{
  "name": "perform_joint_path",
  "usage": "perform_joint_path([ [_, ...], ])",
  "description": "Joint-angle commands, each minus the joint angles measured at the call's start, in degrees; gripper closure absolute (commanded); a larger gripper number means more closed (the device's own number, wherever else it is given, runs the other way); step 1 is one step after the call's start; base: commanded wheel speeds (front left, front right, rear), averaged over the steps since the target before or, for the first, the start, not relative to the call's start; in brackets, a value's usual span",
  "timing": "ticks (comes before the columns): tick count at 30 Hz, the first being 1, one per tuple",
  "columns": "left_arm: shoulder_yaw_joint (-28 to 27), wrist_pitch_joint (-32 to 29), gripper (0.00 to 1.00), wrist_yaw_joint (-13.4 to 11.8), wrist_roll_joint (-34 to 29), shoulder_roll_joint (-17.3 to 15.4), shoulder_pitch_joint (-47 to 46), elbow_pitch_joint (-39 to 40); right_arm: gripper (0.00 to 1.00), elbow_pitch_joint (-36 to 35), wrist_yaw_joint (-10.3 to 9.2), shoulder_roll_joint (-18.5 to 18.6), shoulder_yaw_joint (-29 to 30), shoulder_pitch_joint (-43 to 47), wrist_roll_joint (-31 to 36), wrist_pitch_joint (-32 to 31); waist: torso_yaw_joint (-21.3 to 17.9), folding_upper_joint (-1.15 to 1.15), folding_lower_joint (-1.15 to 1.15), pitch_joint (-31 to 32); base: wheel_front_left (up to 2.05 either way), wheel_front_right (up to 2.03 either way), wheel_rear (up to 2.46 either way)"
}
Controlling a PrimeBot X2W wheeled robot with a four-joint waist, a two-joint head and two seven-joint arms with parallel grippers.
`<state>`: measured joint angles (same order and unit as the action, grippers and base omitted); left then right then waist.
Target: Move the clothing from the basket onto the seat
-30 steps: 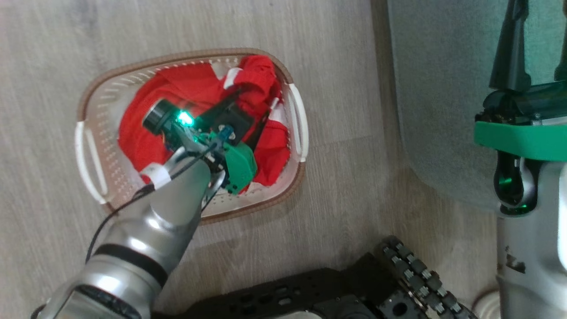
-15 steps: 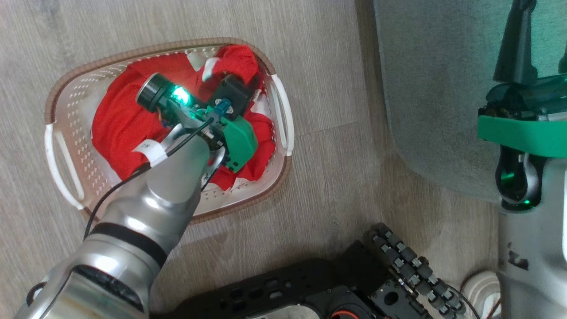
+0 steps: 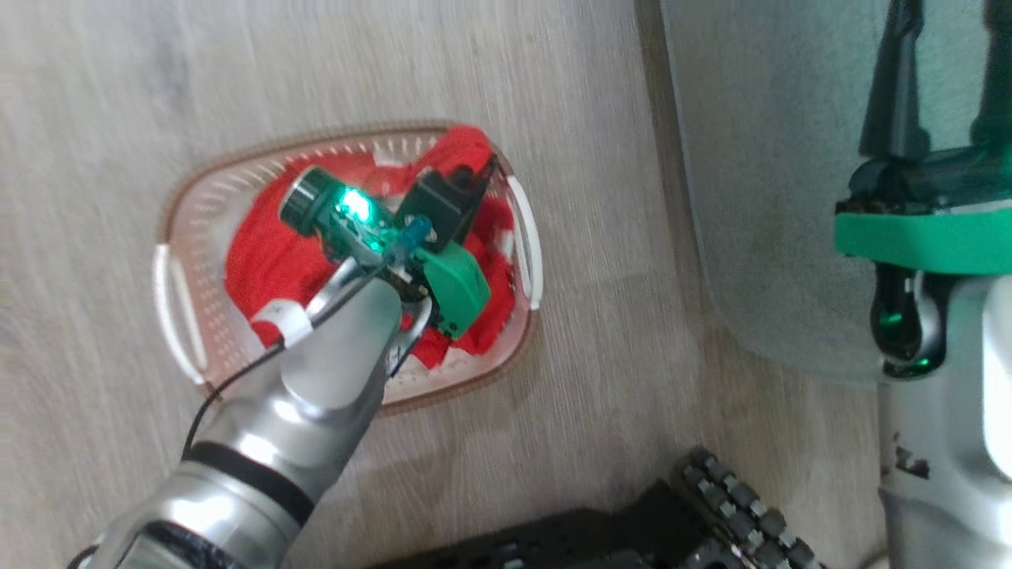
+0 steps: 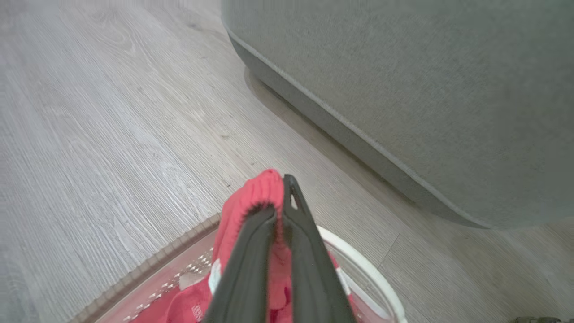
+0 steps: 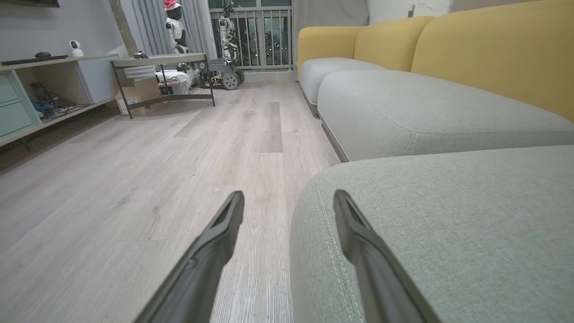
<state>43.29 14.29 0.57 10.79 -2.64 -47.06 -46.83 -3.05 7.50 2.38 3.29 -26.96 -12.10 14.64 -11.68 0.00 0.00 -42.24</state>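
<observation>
The cream basket (image 3: 198, 237) with its brown rim stands on the wood floor, and the red clothing (image 3: 261, 261) lies bunched inside it. My left gripper (image 3: 478, 170) is over the basket's right end, shut on a raised fold of the red clothing (image 4: 253, 197). In the left wrist view the two fingers (image 4: 251, 251) press together with red fabric between and around them, above the basket rim (image 4: 179, 244). The grey-green seat (image 3: 759, 158) lies to the right of the basket. My right gripper (image 5: 287, 197) hangs open and holds nothing at the seat's (image 5: 448, 215) rounded edge.
My black base (image 3: 553, 545) and a roller wheel (image 3: 743, 514) sit at the bottom of the head view. Bare wood floor (image 3: 118, 118) surrounds the basket. Farther off are yellow sofa backs (image 5: 493, 49), a low table (image 5: 161, 60) and a shelf unit (image 5: 27, 103).
The left gripper's fingers, spread in the clothing a second ago, have closed on a fold at the basket's right end and lifted it. The head camera has shifted. The right arm has risen slightly.
</observation>
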Motion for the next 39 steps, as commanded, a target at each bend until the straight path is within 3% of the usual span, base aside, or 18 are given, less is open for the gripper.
perform_joint_path([
  [1, -1.6, 0.7, 1.00, 0.1, -0.6, -0.8, 1.6, 2.7, 0.00, -0.9, -0.01, 0.5, -0.9, 2.7, 0.5, 0.4, 1.8, 0.00, 0.00, 4.6, 0.00, 0.00, 0.00],
  [24, -6.0, 0.7, 1.00, 2.2, -0.2, -2.4, 10.9, 15.7, 0.00, 10.8, -0.01, 0.5, -1.7, 17.8, 4.1, 0.4, 5.7, 0.00, 0.00, 37.1, 0.00, 0.00, 0.00],
  [39, -8.2, 0.7, 1.00, 3.0, -0.2, -2.9, 4.7, 19.8, 0.00, 14.0, -0.01, 0.5, -7.3, 20.4, 4.5, 0.4, 7.1, 0.00, 0.00, 44.5, 0.00, 0.00, 0.00],
])
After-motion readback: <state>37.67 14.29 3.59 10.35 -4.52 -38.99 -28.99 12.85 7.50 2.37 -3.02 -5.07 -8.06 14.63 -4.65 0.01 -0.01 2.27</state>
